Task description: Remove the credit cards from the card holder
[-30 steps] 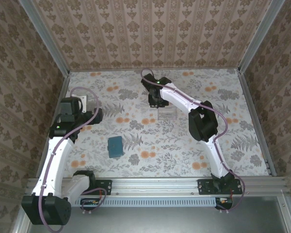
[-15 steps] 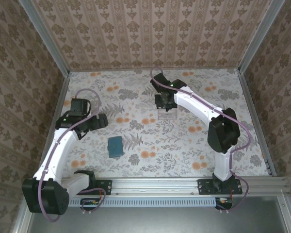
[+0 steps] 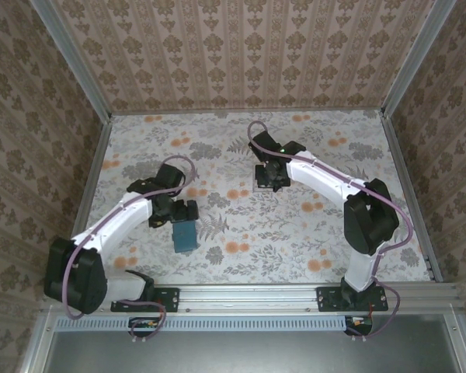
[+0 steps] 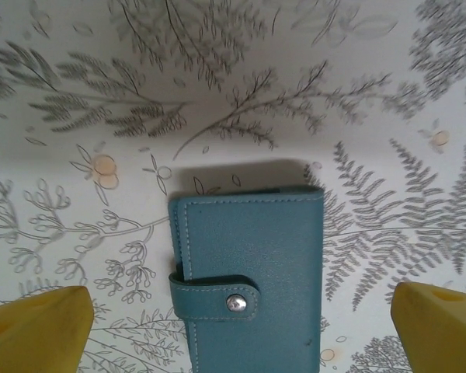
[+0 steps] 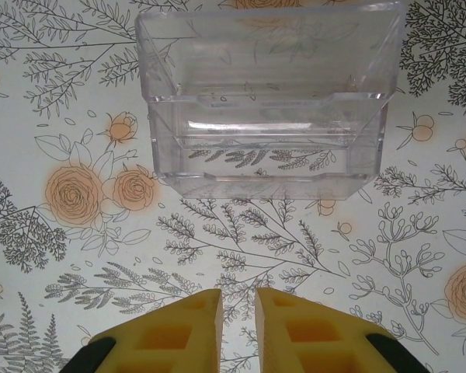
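Floral-patterned table (image 3: pixel 334 233) bearing closed teal card holder (image 4: pixel 248 268) and clear plastic tray (image 5: pixel 268 167), well apart.

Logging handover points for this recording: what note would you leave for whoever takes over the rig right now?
Left tool: wide open above the card holder, one finger off to each side, not touching it.
Right tool: all but shut, holding nothing, just short of the clear tray.
Card holder: flat on the floral table, closed, with its strap snapped.
Done: nothing yet; there is no card in the tray.
Left: unsnap the strap, open the holder and pull out the credit cards, presumably still inside.
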### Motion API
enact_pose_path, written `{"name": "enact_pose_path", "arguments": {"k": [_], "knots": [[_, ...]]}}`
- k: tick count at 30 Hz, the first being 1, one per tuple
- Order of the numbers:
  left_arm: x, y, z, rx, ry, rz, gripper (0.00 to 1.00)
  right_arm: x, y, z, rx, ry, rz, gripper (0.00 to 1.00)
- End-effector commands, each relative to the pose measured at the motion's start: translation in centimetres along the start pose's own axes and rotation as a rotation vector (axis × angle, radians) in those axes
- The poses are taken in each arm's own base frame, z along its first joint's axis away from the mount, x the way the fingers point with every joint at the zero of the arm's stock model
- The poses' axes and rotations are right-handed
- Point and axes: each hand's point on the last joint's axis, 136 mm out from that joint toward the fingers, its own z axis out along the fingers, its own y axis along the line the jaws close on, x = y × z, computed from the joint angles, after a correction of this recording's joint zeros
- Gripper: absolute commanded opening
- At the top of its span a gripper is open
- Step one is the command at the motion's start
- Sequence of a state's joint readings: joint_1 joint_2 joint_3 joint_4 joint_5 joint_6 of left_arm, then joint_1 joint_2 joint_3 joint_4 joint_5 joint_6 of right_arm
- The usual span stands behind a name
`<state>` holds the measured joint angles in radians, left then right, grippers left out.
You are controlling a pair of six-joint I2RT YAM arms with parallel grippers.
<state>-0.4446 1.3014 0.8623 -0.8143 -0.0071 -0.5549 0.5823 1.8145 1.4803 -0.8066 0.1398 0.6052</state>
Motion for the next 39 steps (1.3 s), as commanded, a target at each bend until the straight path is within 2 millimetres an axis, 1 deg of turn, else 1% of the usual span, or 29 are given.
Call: {"name": "enact_pose_path", "arguments": {"k": [1,4,9,14,17,30,32,35,39], "knots": [[1.2,-0.3,1.6,-0.015,0.048,-0.021,1.0,0.0,0.3,-1.1,-0.043,-0.019,0.017,0.19],[2.0,-0.9,3.1,-0.001,0.087,-0.022,1.0,0.3,0.3,-1.2,-0.048,-0.015,0.02,0.19],[3.2,-1.2,4.8,0.003,0.138,-0.035,0.99,0.6,-0.1,-1.3,-0.043,-0.017,0.023,0.2],[4.0,-0.9,5.7,-0.013,0.167,-0.046,0.98,0.9,-0.2,-1.3,-0.045,-0.016,0.032,0.2],[4.2,-0.8,5.9,-0.019,0.177,-0.043,0.94,1.1,-0.3,-1.3,-0.045,-0.014,0.036,0.2],[4.1,-1.4,6.0,-0.038,0.184,-0.016,0.79,1.0,-0.2,-1.4,-0.045,-0.019,0.027,0.19],[4.1,-1.8,5.8,-0.033,0.184,-0.011,0.76,0.9,-0.3,-1.6,-0.043,-0.025,0.025,0.19],[4.0,-2.6,5.4,-0.04,0.186,0.013,0.75,0.8,-0.3,-1.8,-0.044,-0.033,0.024,0.19],[4.0,-4.5,4.6,-0.046,0.174,0.054,0.75,0.7,-0.4,-1.8,-0.048,-0.037,0.026,0.19]]}}
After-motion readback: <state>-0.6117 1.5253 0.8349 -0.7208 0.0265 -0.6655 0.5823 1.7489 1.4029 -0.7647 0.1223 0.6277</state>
